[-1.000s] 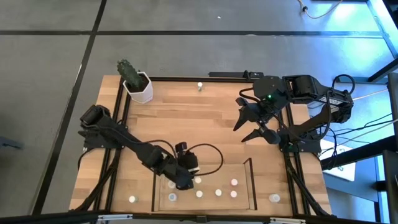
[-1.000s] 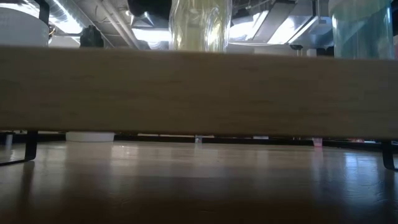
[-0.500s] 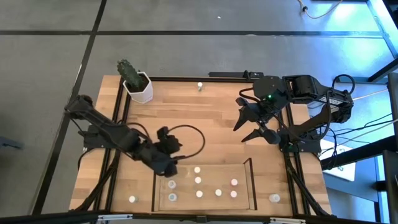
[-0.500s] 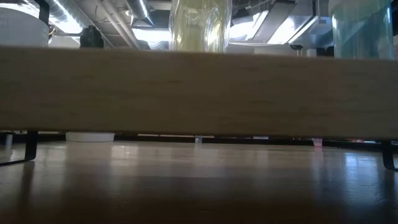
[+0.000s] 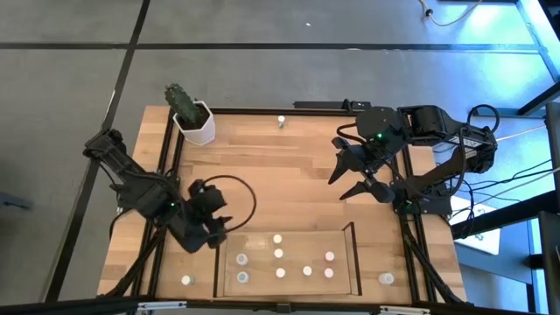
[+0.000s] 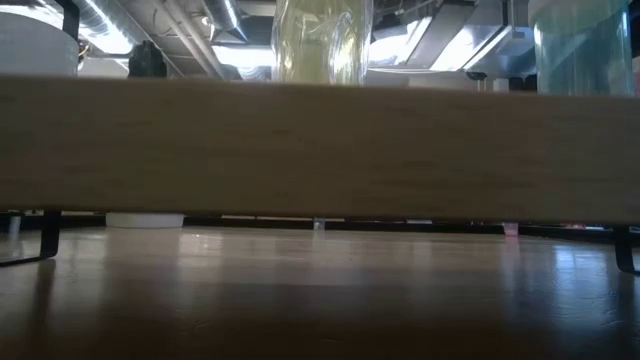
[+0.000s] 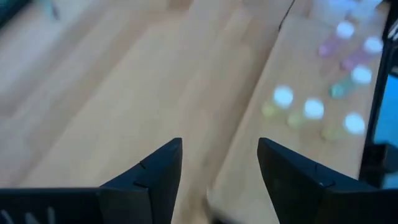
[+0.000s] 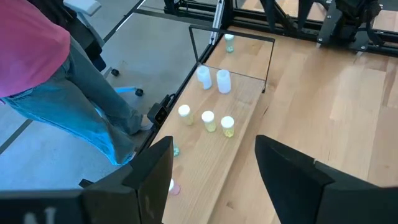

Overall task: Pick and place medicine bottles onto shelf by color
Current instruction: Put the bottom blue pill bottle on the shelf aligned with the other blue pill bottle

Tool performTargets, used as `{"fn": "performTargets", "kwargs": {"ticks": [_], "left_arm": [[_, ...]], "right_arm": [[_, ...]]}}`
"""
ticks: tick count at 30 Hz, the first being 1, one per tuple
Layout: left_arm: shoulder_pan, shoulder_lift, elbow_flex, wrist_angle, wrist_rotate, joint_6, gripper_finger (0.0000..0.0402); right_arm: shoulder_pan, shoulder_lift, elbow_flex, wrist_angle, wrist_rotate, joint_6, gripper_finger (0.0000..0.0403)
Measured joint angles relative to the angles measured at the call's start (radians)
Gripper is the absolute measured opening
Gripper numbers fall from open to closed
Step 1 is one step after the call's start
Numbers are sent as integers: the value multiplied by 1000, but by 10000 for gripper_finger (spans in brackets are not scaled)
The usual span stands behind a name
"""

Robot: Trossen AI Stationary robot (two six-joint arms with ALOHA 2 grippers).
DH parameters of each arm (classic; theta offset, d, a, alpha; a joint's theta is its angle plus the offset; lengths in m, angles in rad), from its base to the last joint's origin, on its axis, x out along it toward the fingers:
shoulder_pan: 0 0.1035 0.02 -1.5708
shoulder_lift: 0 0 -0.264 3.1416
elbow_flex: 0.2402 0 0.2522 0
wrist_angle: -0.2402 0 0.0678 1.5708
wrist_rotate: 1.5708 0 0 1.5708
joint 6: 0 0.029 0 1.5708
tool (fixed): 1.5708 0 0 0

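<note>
**Left arm backing off the tray, both grippers carrying nothing**

Pulling away is the story right now: a second ago the left gripper [image 5: 213, 229] was sitting right over the tray's left end, and now it's hanging over bare wood just outside the shelf [image 5: 352, 236], off its left far corner. The left wrist view is showing its two dark fingers [image 7: 155, 174] standing apart with only blurry tabletop between them, so it's open and not holding anything.

The right gripper [image 5: 348, 175] isn't budging at all, sitting in the same spot as in the earlier pictures, up over the right middle of the table [image 5: 262, 166]. Its fingers [image 8: 149, 180] are spread wide in the right wrist view with nothing in between.

Where the medicine bottles [image 5: 278, 254] are sitting:
- Eight are standing inside the shelf, mostly white-capped, with two pinkish ones [image 5: 329, 257] toward its right end.
- One loose bottle [image 5: 186, 281] is standing on the table to the left of the shelf.
- Another [image 5: 386, 278] is sitting outside to the right.
- A lone one [image 5: 281, 121] is standing way off by the table's far edge.

The cactus pot [image 5: 194, 122] is sitting at the far left corner. The right wrist view is also catching a person [image 8: 37, 68] in a pink top and jeans standing beside the table. The low view is mostly showing a wooden board [image 6: 320, 150] blocking things.
</note>
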Motion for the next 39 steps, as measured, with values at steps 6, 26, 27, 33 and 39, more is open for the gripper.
{"fn": "performTargets", "kwargs": {"ticks": [6,26,27,33,39], "left_arm": [[-73,2,0,-96,177,-261,203],[-390,41,0,-80,357,-574,203],[-403,49,0,-78,358,-576,203],[-446,120,0,-31,357,-574,203],[-470,216,0,-3,453,-505,203]], "right_arm": [[0,0,0,0,0,0,229],[0,0,0,0,-1,-3,229],[0,0,0,0,-1,-3,229],[0,0,0,0,-1,-3,229],[0,0,0,0,-1,-3,229]]}}
